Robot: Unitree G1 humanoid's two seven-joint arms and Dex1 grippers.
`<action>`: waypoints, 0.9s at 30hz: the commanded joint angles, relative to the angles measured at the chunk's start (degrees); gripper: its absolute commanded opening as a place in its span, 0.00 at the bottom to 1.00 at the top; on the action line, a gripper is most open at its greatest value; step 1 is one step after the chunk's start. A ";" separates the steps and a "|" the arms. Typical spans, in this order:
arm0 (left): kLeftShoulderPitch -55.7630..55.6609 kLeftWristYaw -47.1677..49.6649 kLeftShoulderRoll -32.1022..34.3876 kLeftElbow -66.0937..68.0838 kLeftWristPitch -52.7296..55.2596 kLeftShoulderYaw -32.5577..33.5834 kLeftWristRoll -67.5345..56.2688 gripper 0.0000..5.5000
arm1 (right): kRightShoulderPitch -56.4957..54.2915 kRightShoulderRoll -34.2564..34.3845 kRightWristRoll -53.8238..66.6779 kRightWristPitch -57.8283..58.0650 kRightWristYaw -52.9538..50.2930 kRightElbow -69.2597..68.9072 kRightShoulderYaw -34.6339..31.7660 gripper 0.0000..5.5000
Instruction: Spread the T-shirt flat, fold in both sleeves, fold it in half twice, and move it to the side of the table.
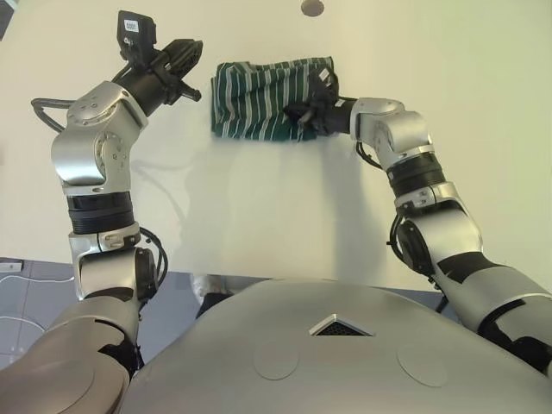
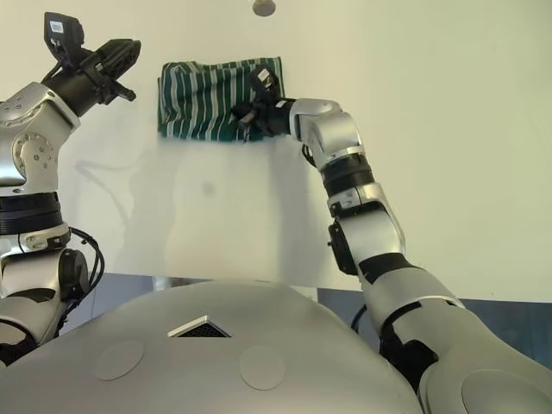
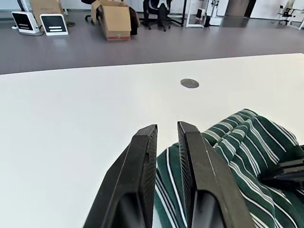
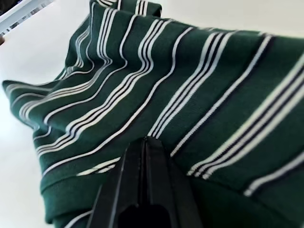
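Opens on the wide white table [image 1: 259, 216], spread out beneath the T-shirt [image 1: 259, 99] on all sides. Finds that T-shirt folded down to a compact green block with thin white stripes, lying flat with its edges a little rumpled. Moves to the right arm, stretched in from the T-shirt's right. Catches the right gripper [image 4: 145, 141] at the T-shirt's near right corner, clenched tight, tips down in the striped cloth and pinching it. Swings over to the left gripper [image 3: 166, 130], raised off the surface just left of the T-shirt and pointing across its left edge. Shows its black fingers [image 3: 137, 166] only a narrow slit apart, released, with nothing between them. Ends small, on a round grey grommet [image 3: 189, 83] just beyond the T-shirt's far edge.
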 commanded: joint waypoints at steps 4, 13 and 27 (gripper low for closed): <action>9.47 7.43 -3.82 -9.96 2.19 2.85 -0.09 0.14 | 17.18 -23.12 0.98 -0.98 -20.77 12.88 -23.15 0.00; 19.39 21.32 -15.66 -12.12 -8.37 4.91 3.97 0.14 | 39.58 -15.78 7.06 23.40 -41.36 -28.84 -35.95 0.00; 1.23 26.61 -24.72 3.02 -17.85 4.60 2.29 0.03 | 7.04 -5.46 -8.80 -9.68 -48.56 -32.71 -15.25 0.00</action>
